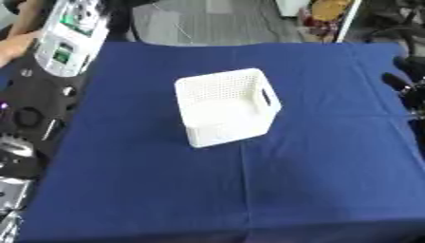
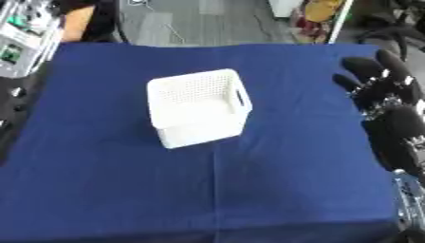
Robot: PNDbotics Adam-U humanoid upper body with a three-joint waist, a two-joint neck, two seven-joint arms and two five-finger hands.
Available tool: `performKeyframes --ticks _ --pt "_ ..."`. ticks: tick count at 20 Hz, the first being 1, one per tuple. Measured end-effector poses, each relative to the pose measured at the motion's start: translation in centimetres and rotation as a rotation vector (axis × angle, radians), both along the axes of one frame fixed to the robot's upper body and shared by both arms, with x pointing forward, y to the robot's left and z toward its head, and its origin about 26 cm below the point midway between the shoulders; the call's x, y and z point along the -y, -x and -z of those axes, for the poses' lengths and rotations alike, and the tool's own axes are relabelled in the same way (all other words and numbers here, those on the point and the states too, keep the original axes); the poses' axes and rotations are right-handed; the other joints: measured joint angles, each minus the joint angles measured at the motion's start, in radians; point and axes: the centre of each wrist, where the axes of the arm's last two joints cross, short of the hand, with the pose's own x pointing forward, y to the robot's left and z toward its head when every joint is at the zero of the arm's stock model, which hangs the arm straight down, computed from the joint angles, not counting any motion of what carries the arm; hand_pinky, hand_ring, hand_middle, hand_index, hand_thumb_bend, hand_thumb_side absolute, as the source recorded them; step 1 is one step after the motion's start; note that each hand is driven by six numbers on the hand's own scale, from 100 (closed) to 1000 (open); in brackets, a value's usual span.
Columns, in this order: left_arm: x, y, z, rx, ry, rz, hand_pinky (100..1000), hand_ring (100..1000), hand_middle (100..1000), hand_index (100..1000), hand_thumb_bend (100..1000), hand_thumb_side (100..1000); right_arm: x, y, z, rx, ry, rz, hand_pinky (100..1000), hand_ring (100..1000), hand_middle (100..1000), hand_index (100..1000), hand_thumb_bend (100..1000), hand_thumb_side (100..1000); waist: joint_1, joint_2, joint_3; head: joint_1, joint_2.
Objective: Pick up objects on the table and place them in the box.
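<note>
Right eye view shows the right hand (image 2: pixel 383 88) with fingers spread, beside the white perforated plastic box (image 2: pixel 199 107) mid-cloth; no loose objects appear, so a reach might knock the box.

White perforated box (image 1: pixel 226 107) on blue tablecloth (image 1: pixel 315 156)

A table (image 1: pixel 332 180) under blue cloth carries one white perforated box (image 1: pixel 226 105), seemingly empty.

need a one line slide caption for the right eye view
White perforated basket sits empty on a blue tablecloth while the robot's right hand hovers open at the table's right edge.
</note>
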Motion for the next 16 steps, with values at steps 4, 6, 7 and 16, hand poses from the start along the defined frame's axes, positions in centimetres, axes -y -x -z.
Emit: performKeyframes --ticks 4,6,7,16 --pt "1.4 -0.8 1.9 -0.014 -0.081 0.023 100 100 312 402 100 513 -0.1 0.0 0.1 -0.001 -0.007 -0.006 970 1000 889 1000 167 589 -0.004 0.000 -0.002 0.009 0.000" --pt "1.8 -1.1 2.9 -0.021 -0.122 0.033 100 100 312 403 100 506 -0.1 0.0 0.1 -0.001 -0.008 -0.009 970 1000 889 1000 167 589 -0.009 0.000 -0.004 0.012 0.000" --pt "2.0 -1.2 3.3 -0.023 -0.142 0.038 100 100 312 403 100 504 -0.2 0.0 0.1 0.000 -0.008 -0.010 970 1000 889 1000 167 589 -0.010 0.000 -0.004 0.014 0.000" --pt "2.8 -1.9 6.3 -0.044 -0.275 0.067 100 100 314 407 100 474 -0.2 0.0 0.1 -0.002 -0.007 -0.017 971 1000 890 1000 165 590 -0.018 0.000 -0.001 0.017 0.000"
